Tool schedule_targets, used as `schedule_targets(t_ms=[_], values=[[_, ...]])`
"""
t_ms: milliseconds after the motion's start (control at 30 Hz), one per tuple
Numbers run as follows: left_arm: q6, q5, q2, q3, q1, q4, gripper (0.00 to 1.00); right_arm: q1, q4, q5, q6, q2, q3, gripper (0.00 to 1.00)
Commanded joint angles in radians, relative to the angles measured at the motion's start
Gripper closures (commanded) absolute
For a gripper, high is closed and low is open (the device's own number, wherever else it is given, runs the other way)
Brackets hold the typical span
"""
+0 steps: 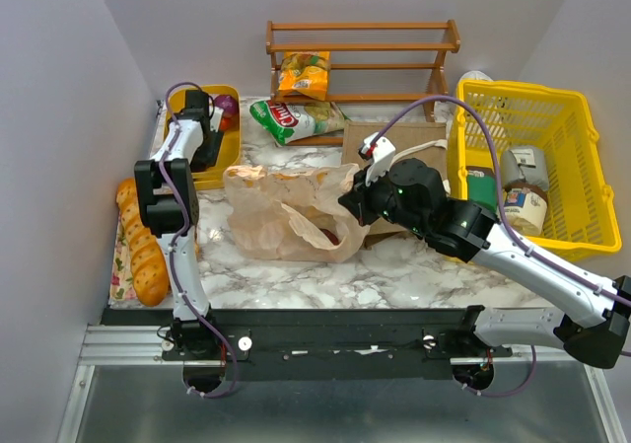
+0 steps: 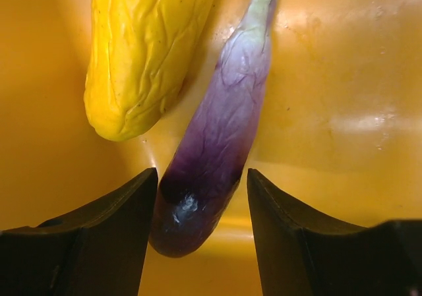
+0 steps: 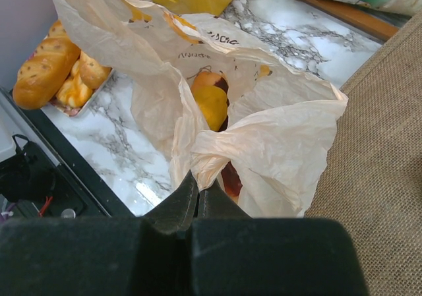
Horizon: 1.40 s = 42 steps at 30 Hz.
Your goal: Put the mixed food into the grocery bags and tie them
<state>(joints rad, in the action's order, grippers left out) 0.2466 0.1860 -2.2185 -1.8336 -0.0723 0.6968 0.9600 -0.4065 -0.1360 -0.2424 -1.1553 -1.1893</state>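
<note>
The peach plastic bag (image 1: 286, 211) lies mid-table with its mouth towards the right. My right gripper (image 1: 353, 206) is shut on a bunched edge of the bag (image 3: 217, 154); a yellow-orange fruit (image 3: 212, 105) shows inside. My left gripper (image 1: 202, 132) is down in the small yellow bin (image 1: 229, 147), open, its fingers either side of the rounded end of a purple eggplant (image 2: 214, 151); a yellow squash (image 2: 142, 52) lies beside it. The tan jute tote (image 3: 382, 157) lies flat under my right arm. A green and white snack packet (image 1: 294, 119) lies by the rack.
A wooden rack (image 1: 360, 63) at the back holds a yellow snack packet (image 1: 304, 75). A yellow mesh basket (image 1: 532, 162) with jars stands at right. Bread loaves (image 1: 141, 244) lie at the left edge on a cloth.
</note>
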Motion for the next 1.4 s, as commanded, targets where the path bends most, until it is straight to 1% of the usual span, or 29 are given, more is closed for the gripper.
schedule_targets(t_ms=[0, 33, 133, 167, 267, 333, 400, 433, 500, 533, 600, 633, 700, 767, 800, 833, 867, 900, 933, 967, 1000, 1033, 1067, 1100, 1133, 1167, 1233, 1300, 1367], values=[[0.002, -0.042, -0.043, 0.007, -0.014, 0.006, 0.37, -0.003, 0.011, 0.004, 0.005, 0.014, 0.013, 0.99], [-0.003, -0.048, -0.053, 0.004, -0.014, 0.01, 0.37, -0.003, 0.011, 0.006, 0.0, 0.012, 0.013, 0.99], [-0.021, -0.056, -0.053, 0.008, -0.014, 0.006, 0.47, -0.004, 0.014, 0.004, 0.0, 0.012, 0.011, 0.99], [-0.023, -0.057, -0.049, 0.008, -0.012, 0.007, 0.55, -0.003, 0.012, 0.004, 0.002, 0.012, 0.011, 0.99], [-0.033, -0.066, -0.012, 0.001, -0.004, 0.006, 0.65, -0.003, 0.012, -0.001, 0.0, 0.017, 0.014, 0.99], [-0.047, -0.078, 0.04, -0.004, 0.005, 0.0, 0.65, -0.003, 0.014, -0.004, -0.001, 0.017, 0.016, 0.99], [-0.076, -0.166, 0.097, 0.019, 0.006, -0.029, 0.65, -0.003, 0.014, -0.002, 0.0, 0.019, 0.016, 0.99], [-0.085, -0.184, 0.158, 0.029, 0.008, -0.061, 0.65, -0.004, 0.014, -0.001, 0.0, 0.019, 0.016, 0.99], [-0.122, -0.261, 0.222, 0.057, 0.009, -0.089, 0.66, -0.003, 0.014, 0.001, 0.002, 0.02, 0.017, 0.99], [-0.136, -0.275, 0.287, 0.063, 0.015, -0.111, 0.66, -0.003, 0.017, 0.006, 0.003, 0.022, 0.019, 0.99], [-0.15, -0.336, 0.356, 0.088, 0.025, -0.131, 0.68, -0.003, 0.017, 0.004, 0.005, 0.025, 0.022, 0.99], [-0.15, -0.358, 0.425, 0.102, 0.037, -0.155, 0.68, -0.004, 0.02, 0.004, 0.008, 0.025, 0.022, 0.99], [-0.153, -0.384, 0.495, 0.141, 0.049, -0.171, 0.69, -0.003, 0.021, 0.006, 0.009, 0.02, 0.02, 0.99], [-0.162, -0.425, 0.6, 0.192, 0.069, -0.192, 0.7, -0.004, 0.023, 0.01, 0.009, 0.017, 0.019, 0.99], [-0.167, -0.447, 0.643, 0.223, 0.098, -0.209, 0.7, -0.003, 0.023, 0.007, 0.008, 0.016, 0.016, 0.99], [-0.182, -0.506, 0.739, 0.261, 0.112, -0.273, 0.7, -0.004, 0.024, 0.007, 0.008, 0.014, 0.014, 0.99], [-0.2, -0.546, 0.791, 0.346, 0.146, -0.316, 0.7, -0.004, 0.025, -0.002, 0.008, 0.012, 0.013, 0.99], [-0.228, -0.583, 0.845, 0.397, 0.161, -0.369, 0.71, -0.004, 0.023, -0.005, 0.006, 0.014, 0.013, 0.99], [-0.281, -0.623, 0.949, 0.454, 0.175, -0.51, 0.73, -0.004, 0.023, -0.005, 0.008, 0.012, 0.01, 0.99], [-0.393, -0.705, 0.998, 0.57, 0.193, -0.595, 0.78, -0.004, 0.024, -0.007, 0.008, 0.011, 0.01, 0.99], [-0.452, -0.736, 1.041, 0.626, 0.238, -0.679, 0.78, -0.004, 0.023, -0.01, 0.009, 0.008, 0.008, 0.99], [-0.492, -0.761, 1.112, 0.672, 0.274, -0.815, 0.78, -0.004, 0.023, -0.008, 0.012, 0.003, 0.004, 0.99], [-0.556, -0.764, 1.143, 0.751, 0.311, -0.876, 0.77, -0.003, 0.023, -0.011, 0.012, 0.0, 0.002, 0.99], [-0.584, -0.761, 1.172, 0.789, 0.395, -0.935, 0.77, -0.004, 0.023, -0.014, 0.012, -0.001, 0.0, 0.99], [-0.607, -0.758, 1.209, 0.824, 0.435, -1.051, 0.77, -0.004, 0.023, -0.011, 0.011, -0.004, 0.0, 0.99], [-0.622, -0.758, 1.223, 0.865, 0.469, -1.091, 0.76, -0.004, 0.023, -0.013, 0.012, -0.004, -0.003, 0.99], [-0.593, -0.709, 1.247, 0.876, 0.575, -1.087, 0.76, -0.006, 0.02, -0.013, 0.006, -0.006, -0.007, 0.99], [-0.545, -0.663, 1.255, 0.908, 0.624, -1.085, 0.76, -0.006, 0.02, -0.008, -0.001, 0.0, -0.009, 0.99], [-0.503, -0.622, 1.254, 0.931, 0.664, -1.041, 0.76, -0.004, 0.018, -0.005, -0.011, 0.005, -0.007, 0.99]])
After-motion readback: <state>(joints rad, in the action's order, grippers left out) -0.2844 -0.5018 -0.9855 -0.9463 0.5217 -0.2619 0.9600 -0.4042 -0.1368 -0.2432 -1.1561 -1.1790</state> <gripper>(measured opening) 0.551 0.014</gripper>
